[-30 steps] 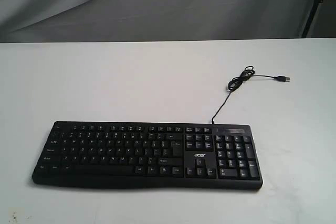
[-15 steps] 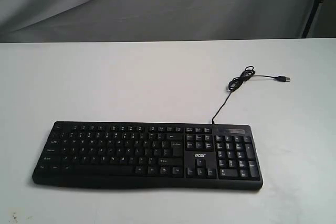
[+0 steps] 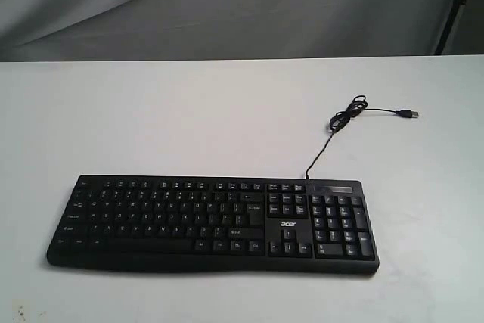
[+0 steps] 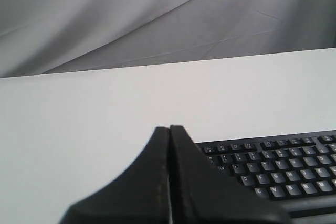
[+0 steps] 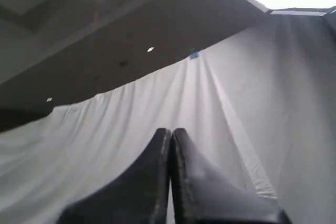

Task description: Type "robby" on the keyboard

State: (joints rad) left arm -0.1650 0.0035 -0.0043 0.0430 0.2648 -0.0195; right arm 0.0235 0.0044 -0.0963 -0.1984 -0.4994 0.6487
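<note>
Broadly, you have a wide white counter (image 3: 189,111) in front of a grey cloth (image 3: 227,5) backdrop, and on it lies the black keyboard (image 3: 212,221), flat, near the counter's front edge as the exterior view shows it and slightly left of the middle. Its number pad (image 3: 342,225) sits at the right end, with a small white acer logo (image 3: 287,224) just left of that pad, above the arrow keys. Neither of your arms shows in the exterior view. Your left hand (image 4: 169,129) has its two dark fingers pressed flat together with nothing between them, and its wrist camera looks across the counter with the keyboard's left end (image 4: 283,171) just beyond the fingers; they do not touch it. Your right hand (image 5: 170,131) is likewise closed tight and empty, its camera taking in only pale drapery and a ceiling with small lights. A thin black cable (image 3: 333,122) leaves the keyboard's back edge above the number pad, runs away from it, coils in a small loop and ends in a USB plug (image 3: 409,113) lying loose on the counter to the right.
</note>
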